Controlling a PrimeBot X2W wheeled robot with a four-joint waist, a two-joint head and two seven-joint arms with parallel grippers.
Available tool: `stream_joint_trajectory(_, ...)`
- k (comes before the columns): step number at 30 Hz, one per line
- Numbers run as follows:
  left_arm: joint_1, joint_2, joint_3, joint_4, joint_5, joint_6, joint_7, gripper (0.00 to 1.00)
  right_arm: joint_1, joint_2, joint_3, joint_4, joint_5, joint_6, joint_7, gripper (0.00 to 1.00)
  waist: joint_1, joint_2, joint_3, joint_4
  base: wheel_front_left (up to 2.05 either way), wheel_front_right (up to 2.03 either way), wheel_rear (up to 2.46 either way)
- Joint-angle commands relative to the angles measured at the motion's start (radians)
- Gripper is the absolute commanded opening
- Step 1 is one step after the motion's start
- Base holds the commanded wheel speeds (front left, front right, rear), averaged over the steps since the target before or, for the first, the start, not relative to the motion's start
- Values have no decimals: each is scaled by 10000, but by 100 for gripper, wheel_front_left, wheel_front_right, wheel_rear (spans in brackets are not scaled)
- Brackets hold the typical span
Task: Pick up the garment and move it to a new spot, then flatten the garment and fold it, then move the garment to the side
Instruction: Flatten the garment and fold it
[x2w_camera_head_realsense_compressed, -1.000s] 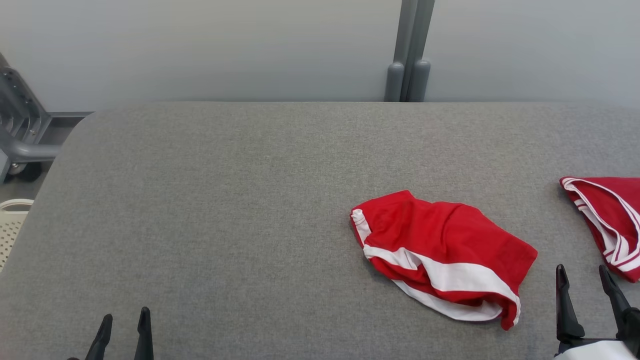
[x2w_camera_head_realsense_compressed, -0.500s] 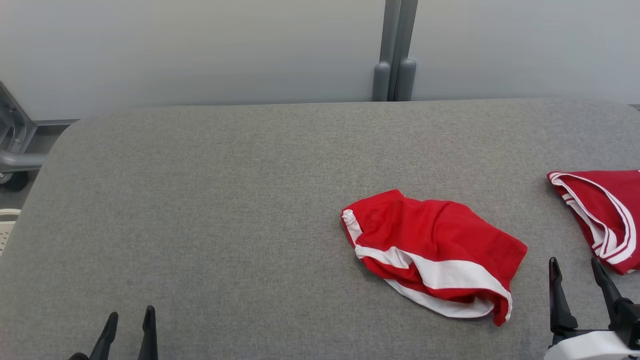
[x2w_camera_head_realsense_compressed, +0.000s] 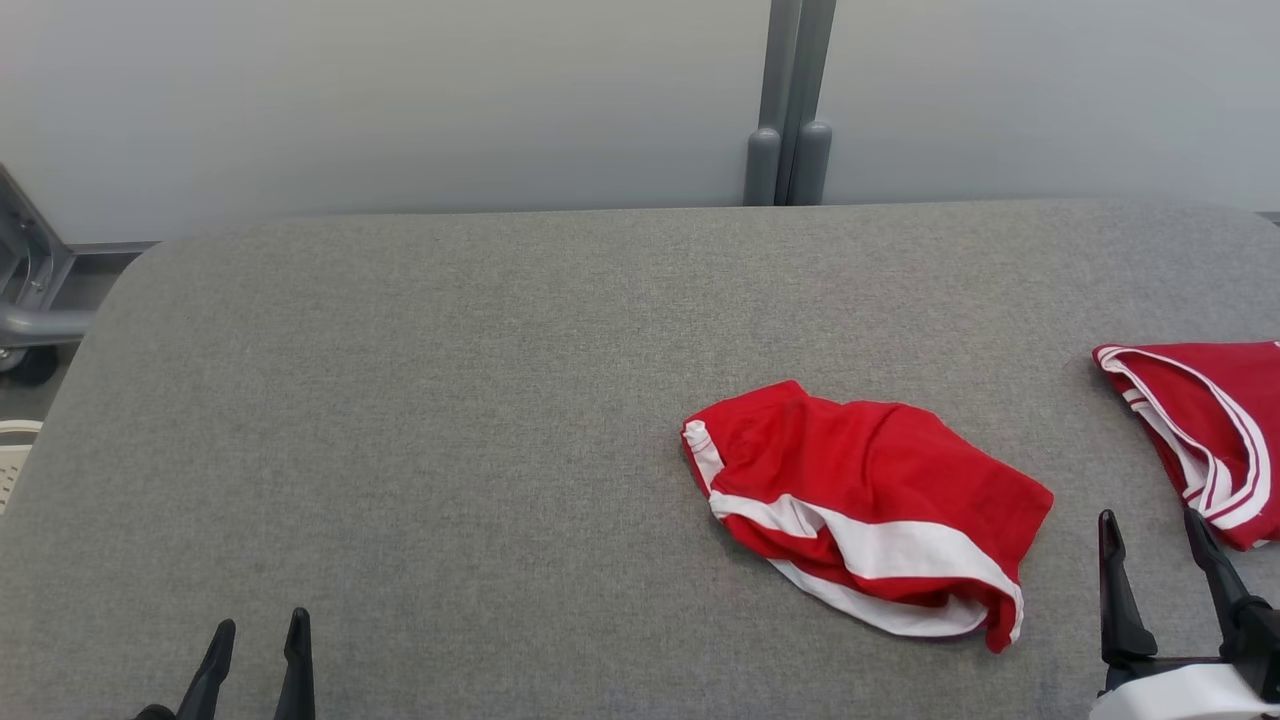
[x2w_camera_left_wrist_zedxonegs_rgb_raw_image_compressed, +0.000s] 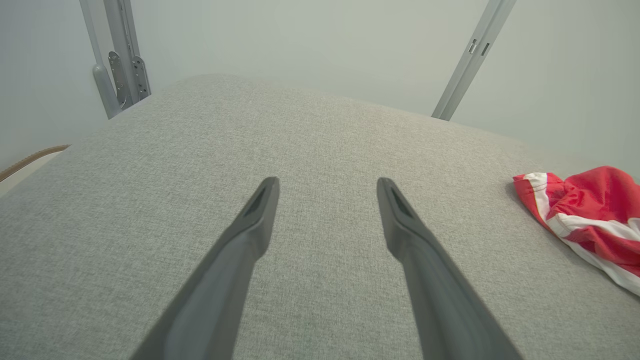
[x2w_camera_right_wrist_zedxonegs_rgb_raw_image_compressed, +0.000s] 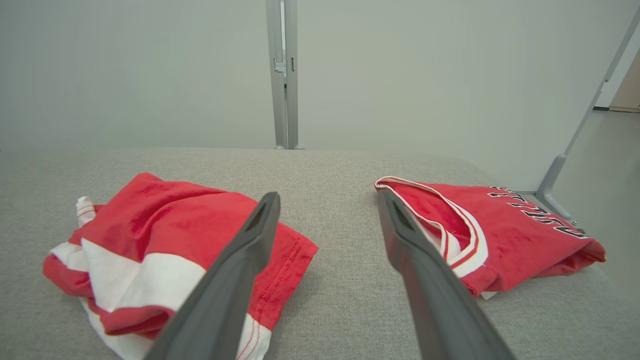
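Lab-like test space, grey padded table, bare pale partition panels, metal posts

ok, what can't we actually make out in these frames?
- Jersey: the head view's right edge cuts it off; in the right wrist view its black lettering is too foreshortened to read.
- Crumpled red-and-white garment: its own folds hide the underside and true shape; the left wrist view's right edge crops it; a finger of the right gripper covers part in the right wrist view.
- Pale perforated object: cut off by the head view's left edge.
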Motion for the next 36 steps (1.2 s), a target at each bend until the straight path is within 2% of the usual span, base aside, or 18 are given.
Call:
stream_joint_trajectory(1,27,53,18,-33,67,-26,-25,100,121,-14,18,-86,5,-7,-32,100,0,0,8,-7,0,0,0)
stream_joint_trajectory(13,-46,4,-91,-63,48,-27,-26,100,224,37,24,-141,49,-7,-32,100,0,0,104,-47,0,0,0)
stream_joint_trajectory(19,-682,165,-1233,-425,180,-27,-26,100,463,122,657,77,587,-7,-32,100,0,0,624,-67,0,0,0)
stream_joint_trajectory(25,-2055,231,-3075,-471,-169,-23,56,100,39,118,1267,1039,1177,-7,-30,100,0,0,1492,-267,0,0,0)
stream_joint_trajectory(32,-3514,196,-5034,-613,-735,-11,1058,100,-734,20,1950,1956,2221,-7,-32,100,0,0,2166,-519,0,0,0)
stream_joint_trajectory(36,-4025,271,-5842,-672,-1122,-11,1603,100,-907,-213,2839,2403,3153,-6,-32,100,0,0,2408,-621,0,0,0)
